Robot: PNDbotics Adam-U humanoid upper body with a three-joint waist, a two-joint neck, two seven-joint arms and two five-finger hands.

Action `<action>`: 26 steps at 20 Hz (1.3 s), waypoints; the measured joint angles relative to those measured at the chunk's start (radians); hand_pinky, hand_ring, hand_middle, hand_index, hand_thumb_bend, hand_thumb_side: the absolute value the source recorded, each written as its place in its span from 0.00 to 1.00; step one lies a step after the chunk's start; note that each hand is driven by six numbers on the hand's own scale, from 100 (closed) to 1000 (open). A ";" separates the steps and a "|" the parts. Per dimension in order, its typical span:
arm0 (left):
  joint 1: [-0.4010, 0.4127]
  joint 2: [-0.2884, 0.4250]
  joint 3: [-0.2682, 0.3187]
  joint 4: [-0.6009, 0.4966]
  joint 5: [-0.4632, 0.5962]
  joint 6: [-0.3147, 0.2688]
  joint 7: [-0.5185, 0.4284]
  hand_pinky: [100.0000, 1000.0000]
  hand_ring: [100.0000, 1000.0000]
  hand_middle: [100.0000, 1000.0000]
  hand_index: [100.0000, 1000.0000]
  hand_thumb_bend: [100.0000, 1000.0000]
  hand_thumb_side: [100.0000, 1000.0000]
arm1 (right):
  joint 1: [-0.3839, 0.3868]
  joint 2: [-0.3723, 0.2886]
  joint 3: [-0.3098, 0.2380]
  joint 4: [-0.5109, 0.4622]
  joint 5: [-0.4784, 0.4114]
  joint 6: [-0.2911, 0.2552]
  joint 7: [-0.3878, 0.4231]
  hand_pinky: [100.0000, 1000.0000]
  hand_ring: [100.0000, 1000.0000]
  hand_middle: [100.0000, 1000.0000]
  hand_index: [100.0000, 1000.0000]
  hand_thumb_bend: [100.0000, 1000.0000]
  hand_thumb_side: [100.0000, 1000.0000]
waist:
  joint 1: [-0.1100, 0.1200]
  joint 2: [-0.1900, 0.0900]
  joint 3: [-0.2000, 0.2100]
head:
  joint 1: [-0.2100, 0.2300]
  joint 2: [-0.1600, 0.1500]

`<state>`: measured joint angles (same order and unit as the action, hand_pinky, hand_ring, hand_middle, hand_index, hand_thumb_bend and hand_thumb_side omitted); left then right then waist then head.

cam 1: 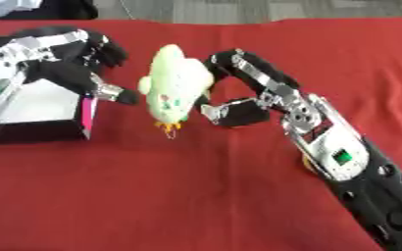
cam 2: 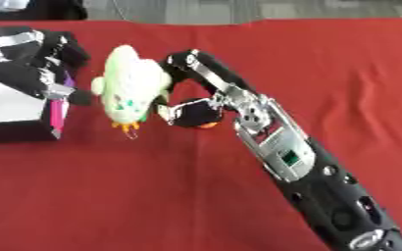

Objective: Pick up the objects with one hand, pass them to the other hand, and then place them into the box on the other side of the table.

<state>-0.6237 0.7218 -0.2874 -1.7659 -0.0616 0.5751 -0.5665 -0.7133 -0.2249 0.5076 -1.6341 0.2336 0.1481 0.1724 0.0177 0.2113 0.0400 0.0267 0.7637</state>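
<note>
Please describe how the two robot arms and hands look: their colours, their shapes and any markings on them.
The right hand has black fingers with silver metal joints. Its forearm is a long, thick black shell with round holes and a white panel that carries a small green square. The left hand is also black, with silver metal parts at the wrist and a silver joint on the thumb. No loose cables can be made out.

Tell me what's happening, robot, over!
Right hand shut on toy. Left hand open, touching it beside the box. Nothing blocking.
</note>
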 measured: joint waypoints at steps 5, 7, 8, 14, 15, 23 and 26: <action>0.000 0.000 0.016 -0.007 0.046 -0.006 -0.027 0.73 0.82 0.68 0.75 0.86 0.29 | -0.001 0.000 0.001 0.000 0.000 0.000 -0.004 0.73 0.58 0.37 0.38 0.10 0.00 | 0.000 0.000 0.002 | -0.005 0.000; -0.001 0.000 0.017 -0.013 0.074 -0.002 -0.029 0.73 0.82 0.68 0.75 0.87 0.30 | -0.004 0.000 0.003 0.000 0.000 0.001 -0.004 0.73 0.58 0.37 0.38 0.10 0.00 | 0.000 0.000 0.002 | -0.008 0.000; -0.002 0.000 0.017 -0.015 0.085 0.001 -0.028 0.73 0.82 0.68 0.75 0.88 0.31 | -0.005 0.000 0.005 0.000 0.000 0.001 -0.005 0.73 0.58 0.37 0.37 0.10 0.00 | 0.000 0.000 0.002 | -0.009 0.000; -0.020 -0.002 0.007 -0.021 0.115 0.051 0.017 0.74 0.82 0.69 0.76 0.90 0.33 | -0.008 0.002 0.007 0.000 0.014 -0.001 -0.006 0.73 0.58 0.37 0.37 0.11 0.00 | 0.000 0.000 0.002 | -0.011 -0.001; -0.022 -0.003 0.002 -0.023 0.115 0.062 0.027 0.74 0.82 0.69 0.76 0.90 0.33 | -0.008 0.003 0.008 0.000 0.017 -0.002 -0.005 0.73 0.58 0.37 0.37 0.11 0.00 | 0.000 0.000 0.002 | -0.012 -0.002; -0.040 -0.012 -0.046 -0.024 0.101 0.135 0.078 0.75 0.83 0.69 0.77 0.93 0.36 | -0.009 0.018 0.013 -0.001 0.040 -0.012 -0.009 0.73 0.58 0.37 0.37 0.12 0.00 | 0.000 0.000 0.001 | -0.012 -0.003; -0.046 -0.015 -0.060 -0.024 0.097 0.145 0.074 0.75 0.83 0.70 0.77 0.93 0.38 | -0.010 0.019 0.013 -0.005 0.047 -0.015 -0.012 0.73 0.58 0.37 0.37 0.12 0.00 | 0.000 0.000 0.001 | -0.011 -0.004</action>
<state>-0.6698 0.7071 -0.3471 -1.7896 0.0350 0.7200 -0.4928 -0.7230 -0.2058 0.5209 -1.6387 0.2805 0.1333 0.1609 0.0177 0.2114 0.0410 0.0154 0.7600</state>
